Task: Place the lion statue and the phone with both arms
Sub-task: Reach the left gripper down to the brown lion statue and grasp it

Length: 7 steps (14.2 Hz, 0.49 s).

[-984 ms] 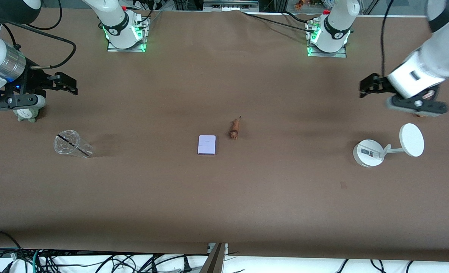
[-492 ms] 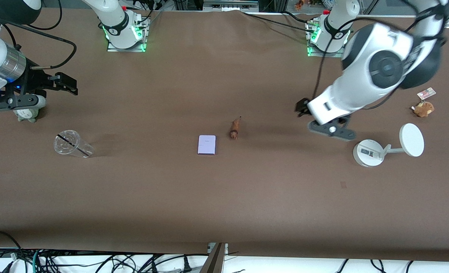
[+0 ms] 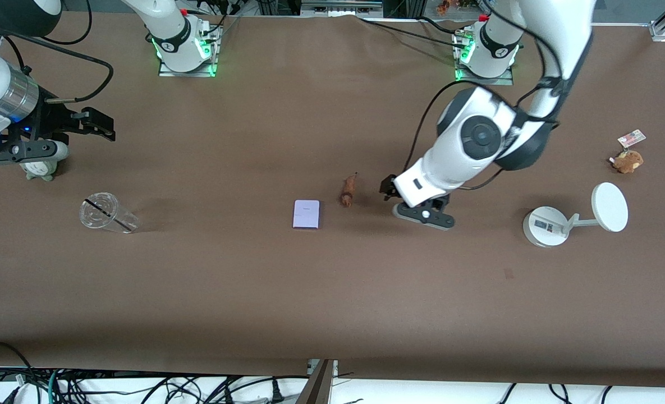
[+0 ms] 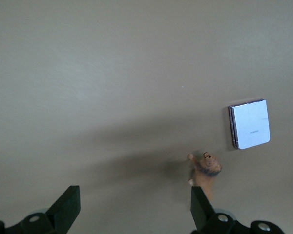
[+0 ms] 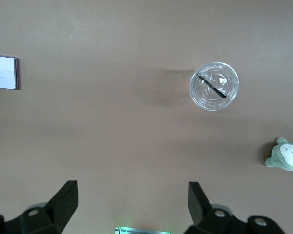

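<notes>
The lion statue (image 3: 348,191), tiny and orange-brown, lies on the brown table near the middle. The pale-lavender phone (image 3: 306,214) lies flat beside it, slightly nearer the front camera. My left gripper (image 3: 388,188) is open and empty, well above the table beside the lion, toward the left arm's end. In the left wrist view the lion (image 4: 207,173) sits just by one finger of the open left gripper (image 4: 133,200), with the phone (image 4: 250,124) farther off. My right gripper (image 3: 99,124) is open and empty, waiting at the right arm's end. The right wrist view (image 5: 132,195) shows the phone's edge (image 5: 3,72).
A clear plastic cup (image 3: 105,212) and a grey-green plush (image 3: 41,168) are at the right arm's end. A white round-based stand with a disc (image 3: 545,225), a tan plush (image 3: 627,161) and a small card (image 3: 631,137) are at the left arm's end.
My left arm has swept from the left arm's end of the table toward the middle and lowered beside the lion statue. The right arm has not moved.
</notes>
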Tool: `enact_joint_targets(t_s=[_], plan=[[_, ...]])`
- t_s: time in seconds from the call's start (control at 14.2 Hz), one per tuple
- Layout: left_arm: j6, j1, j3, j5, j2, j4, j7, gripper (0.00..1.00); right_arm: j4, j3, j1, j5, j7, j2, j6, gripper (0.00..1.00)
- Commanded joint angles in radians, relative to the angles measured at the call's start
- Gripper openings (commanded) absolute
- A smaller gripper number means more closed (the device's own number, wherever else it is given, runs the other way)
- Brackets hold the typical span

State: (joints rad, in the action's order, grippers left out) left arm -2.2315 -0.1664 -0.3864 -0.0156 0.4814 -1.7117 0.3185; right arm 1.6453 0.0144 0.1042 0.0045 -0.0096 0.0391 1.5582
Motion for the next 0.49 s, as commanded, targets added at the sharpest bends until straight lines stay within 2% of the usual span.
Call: enact_joint_targets(t_s=[0.0,0.14,0.42], plan=[[-0.054,-0.057,0.004,0.003,0.009,-0.037,0.100,1.00,-0.024,-0.001,-0.003,0.011,-0.007,0.008,-0.013,1.00],[-0.178,-0.102,0.004,0.009,0.081,-0.039,0.163,1.00,-0.024,0.001,-0.004,0.011,-0.010,0.008,-0.015,1.00],[-0.220,-0.183,0.017,0.044,0.121,-0.046,0.266,1.00,-0.022,0.001,-0.007,0.011,-0.026,0.008,-0.015,1.00]])
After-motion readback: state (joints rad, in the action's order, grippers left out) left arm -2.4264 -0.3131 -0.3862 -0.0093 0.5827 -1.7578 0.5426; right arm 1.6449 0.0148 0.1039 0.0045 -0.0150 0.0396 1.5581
